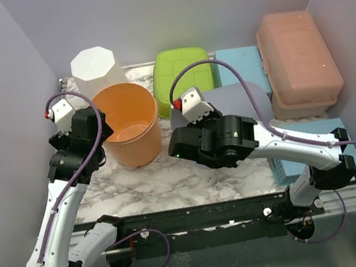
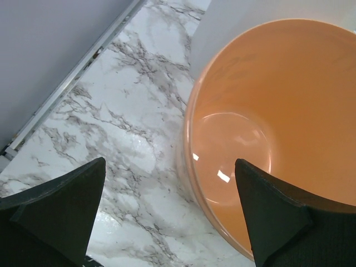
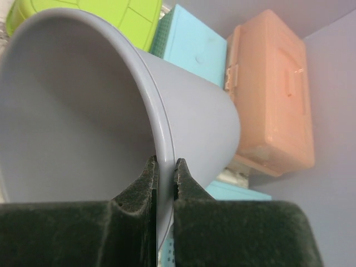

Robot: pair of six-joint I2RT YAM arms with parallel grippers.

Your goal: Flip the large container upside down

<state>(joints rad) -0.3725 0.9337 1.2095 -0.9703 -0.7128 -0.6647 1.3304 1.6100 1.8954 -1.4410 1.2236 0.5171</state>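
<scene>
**Top view.** The grey bucket [image 1: 244, 99] is held tipped on its side in the air above the middle of the marble table [image 1: 171, 178]. Its mouth faces left and its base points toward the pink box [image 1: 299, 63]. The right arm [image 1: 233, 139] crosses in front of the bucket and hides its near side and the fingers at its rim. An orange bucket [image 1: 129, 124] stands upright to the left, mouth up. The left gripper [image 1: 97, 122] is at the left edge of the orange bucket. A white tub [image 1: 93, 67], a green box [image 1: 182, 72] and a blue box [image 1: 241, 62] line the back wall.

**Left wrist view.** The left gripper [image 2: 169, 211] is spread wide and holds nothing. One finger is over the table and the other over the inside of the orange bucket [image 2: 278, 111], so the rim lies between them.

**Right wrist view.** The right gripper [image 3: 166, 172] is pressed together on the rim of the grey bucket [image 3: 194, 111], one finger inside the wall and one outside. The bucket extends away from the fingers, with the open mouth to the left and the pink box [image 3: 272, 89] beyond its base.
</scene>
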